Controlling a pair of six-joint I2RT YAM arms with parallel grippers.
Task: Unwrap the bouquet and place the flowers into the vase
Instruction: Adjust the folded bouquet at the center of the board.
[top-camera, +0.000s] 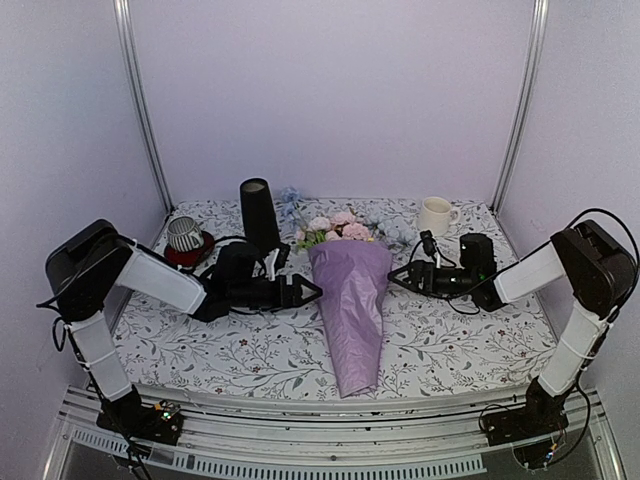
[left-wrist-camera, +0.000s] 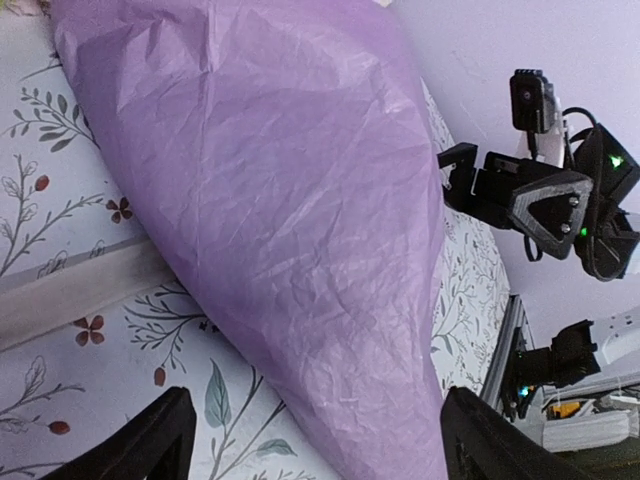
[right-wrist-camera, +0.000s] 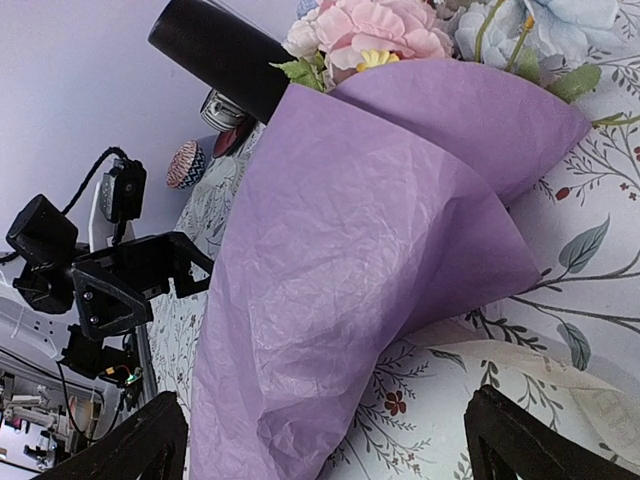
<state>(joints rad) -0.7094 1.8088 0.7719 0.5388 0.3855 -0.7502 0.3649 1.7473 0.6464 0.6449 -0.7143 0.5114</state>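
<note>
Two grippers flank the bouquet (top-camera: 352, 305) in the top view, and you have nothing in either of them. The bouquet lies flat on the floral tablecloth (top-camera: 240, 350). Its long axis runs from near to far, with the narrow paper tip toward the arm bases and the flowers (top-camera: 335, 228) spilling out at the far end. The left gripper (top-camera: 308, 290) sits just left of the bouquet's upper half with its jaws spread, close to the paper. The right gripper (top-camera: 396, 278) sits just right of the bouquet at the same height, also spread. The vase (top-camera: 258, 212) stands upright behind and left of the bouquet's bloom end. A white mug (top-camera: 435, 214) is behind and right of the bouquet, and a striped cup (top-camera: 184, 233) is well left of it.

From your left wrist, the lilac paper (left-wrist-camera: 280, 220) fills the frame diagonally. Your fingers (left-wrist-camera: 160, 440) stand wide apart on either side of its lower part, not touching it. A cream ribbon (left-wrist-camera: 80, 290) runs out from under the paper.

From your right wrist, the cone's open mouth points up and right with pink roses (right-wrist-camera: 380, 25) at the rim. The black vase shows just beyond the bouquet, and your fingers (right-wrist-camera: 520, 440) are wide apart and clear of the paper.
</note>
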